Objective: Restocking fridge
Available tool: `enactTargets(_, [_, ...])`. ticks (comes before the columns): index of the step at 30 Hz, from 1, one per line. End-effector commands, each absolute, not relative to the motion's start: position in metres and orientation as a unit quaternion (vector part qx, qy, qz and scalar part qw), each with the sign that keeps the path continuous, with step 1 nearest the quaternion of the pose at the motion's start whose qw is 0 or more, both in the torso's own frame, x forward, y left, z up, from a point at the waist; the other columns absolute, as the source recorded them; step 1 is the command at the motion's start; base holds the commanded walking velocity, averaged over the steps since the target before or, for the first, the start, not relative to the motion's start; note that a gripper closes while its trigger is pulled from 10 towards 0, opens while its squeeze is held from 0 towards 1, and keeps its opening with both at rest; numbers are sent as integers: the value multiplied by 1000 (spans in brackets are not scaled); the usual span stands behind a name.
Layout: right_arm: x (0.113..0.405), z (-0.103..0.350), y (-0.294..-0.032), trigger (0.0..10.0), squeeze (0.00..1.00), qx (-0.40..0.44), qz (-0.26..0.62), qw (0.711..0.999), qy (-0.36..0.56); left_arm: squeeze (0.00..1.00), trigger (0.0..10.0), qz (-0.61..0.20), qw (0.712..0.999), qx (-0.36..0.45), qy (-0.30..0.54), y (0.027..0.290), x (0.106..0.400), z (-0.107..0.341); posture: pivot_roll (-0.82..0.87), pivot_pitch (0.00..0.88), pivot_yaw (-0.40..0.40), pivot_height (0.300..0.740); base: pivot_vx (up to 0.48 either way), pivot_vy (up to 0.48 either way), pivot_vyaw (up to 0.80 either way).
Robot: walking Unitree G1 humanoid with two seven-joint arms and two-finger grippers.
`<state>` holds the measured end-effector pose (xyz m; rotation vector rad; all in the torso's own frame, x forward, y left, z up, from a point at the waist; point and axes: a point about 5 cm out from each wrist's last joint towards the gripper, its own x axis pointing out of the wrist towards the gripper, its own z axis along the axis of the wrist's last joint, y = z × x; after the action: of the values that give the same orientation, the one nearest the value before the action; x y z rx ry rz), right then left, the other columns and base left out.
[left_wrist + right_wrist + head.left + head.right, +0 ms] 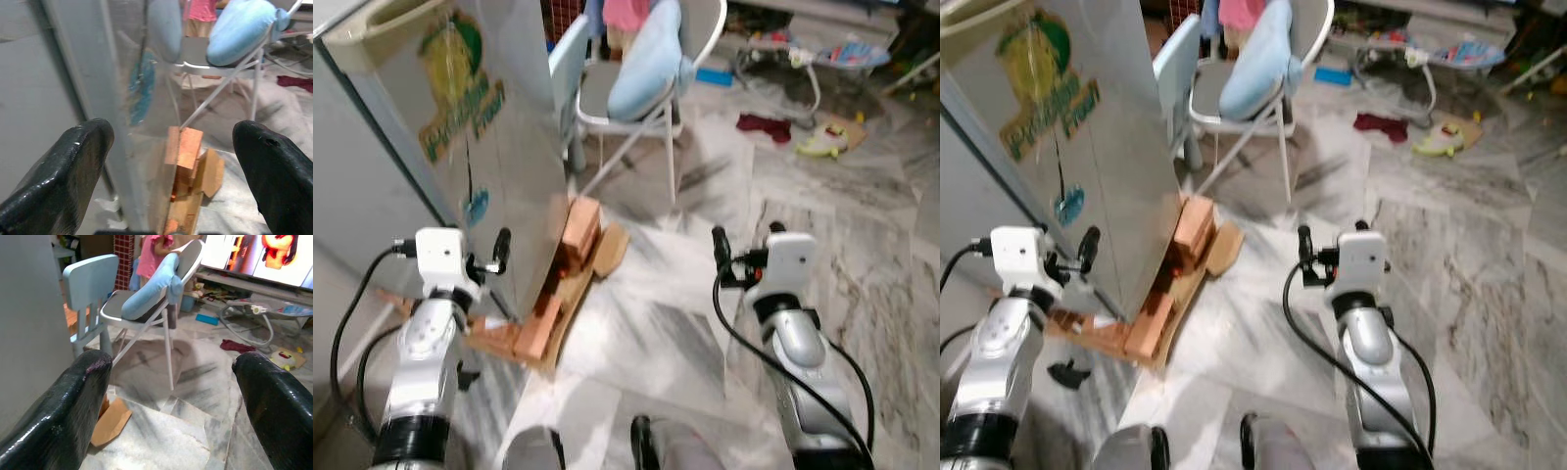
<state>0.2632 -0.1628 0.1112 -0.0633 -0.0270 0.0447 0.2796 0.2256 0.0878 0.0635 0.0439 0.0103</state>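
The grey fridge stands at my left, closed side toward me, with a green and yellow sticker on it. It rests on orange bricks and flattened cardboard. My left gripper is raised close to the fridge's lower corner, open, nothing between its fingers. My right gripper is held up over the marble floor to the right of the bricks. It is open too, and its fingers are spread wide and hold nothing.
A white folding chair with a pale blue cushion and a small light blue chair stand just beyond the fridge. A person in pink is behind them. A baby bouncer, a red cloth and toys lie farther right.
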Motion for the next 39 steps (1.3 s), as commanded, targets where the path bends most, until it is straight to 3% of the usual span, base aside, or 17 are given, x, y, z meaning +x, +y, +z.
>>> enactTargets(1, [262,114,-163,10000,0,-36,25,999,-16,0,10000,15,999,46,3,233,288,100,-27,167,-50,740,0,0,0])
enactTargets(7, [264,115,-158,10000,0,-41,40,998,-16,0,10000,30,997,74,-22,240,320,123,-46,170,-49,740,0,0,0])
enactTargets(11, [260,117,-164,10000,0,-47,28,998,-14,0,10000,23,997,71,-37,231,344,138,-62,176,-43,740,0,0,0])
enactTargets(20, [258,117,-165,10000,0,-49,25,998,-12,0,10000,25,997,74,-28,215,363,142,-76,178,-45,740,0,0,0])
enactTargets(25, [259,120,-168,10000,0,-53,12,998,-20,0,10000,-174,982,53,-59,146,361,151,-68,177,-48,740,0,0,0])
enactTargets(30, [258,119,-173,10000,0,-58,-18,998,-20,0,10000,-357,930,54,-72,78,328,148,-51,172,-48,740,0,0,0])
enactTargets(34, [258,118,-173,10000,0,-61,-24,998,-21,0,10000,-379,922,52,-60,72,321,139,-58,169,-43,740,0,0,0])
enactTargets(39, [254,120,-180,10000,0,-70,-55,996,-24,0,10000,-303,950,64,-41,104,332,133,-56,162,-42,740,0,0,-640])
